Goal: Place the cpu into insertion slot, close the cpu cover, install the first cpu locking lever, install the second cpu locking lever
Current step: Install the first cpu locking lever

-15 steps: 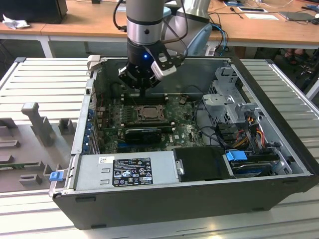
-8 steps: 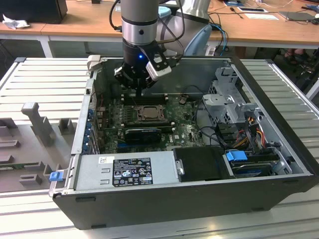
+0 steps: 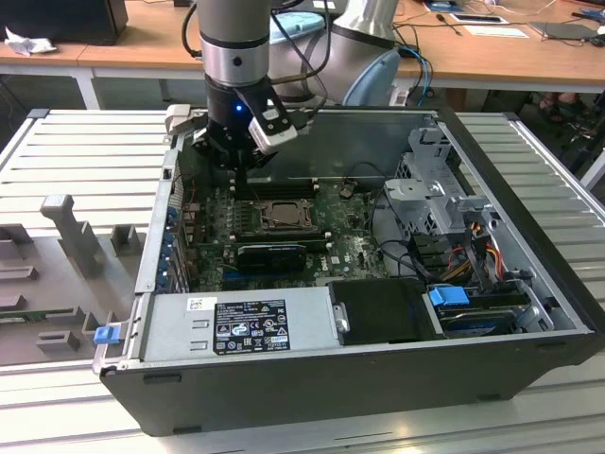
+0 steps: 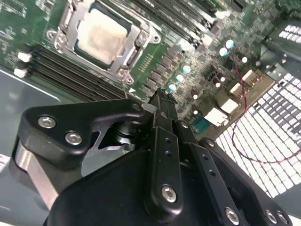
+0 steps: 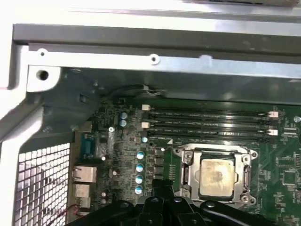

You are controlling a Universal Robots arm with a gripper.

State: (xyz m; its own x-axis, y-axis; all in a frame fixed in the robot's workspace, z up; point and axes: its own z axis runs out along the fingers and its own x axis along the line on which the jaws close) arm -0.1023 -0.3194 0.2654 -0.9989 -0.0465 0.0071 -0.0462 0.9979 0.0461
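Left of the exterior view's centre, the gripper (image 3: 242,180) hangs over the green board, its fingers (image 4: 162,107) together and empty. Just right and nearer, the matte beige cpu (image 5: 216,176) sits in the insertion slot (image 3: 257,216), framed by the thin steel cpu cover (image 5: 214,153). A skewed push might scrape the black memory slots (image 5: 207,123).

Pale cpu (image 4: 102,35) within cpu cover (image 4: 134,47) window, green board (image 4: 19,23) around

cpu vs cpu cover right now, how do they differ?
The cpu is a solid pale beige square, smudged; the cpu cover is a silver-grey frame with an open window. The cpu sits inside that window; the cpu cover rings it. Both are square, metal and lie flat on the board.
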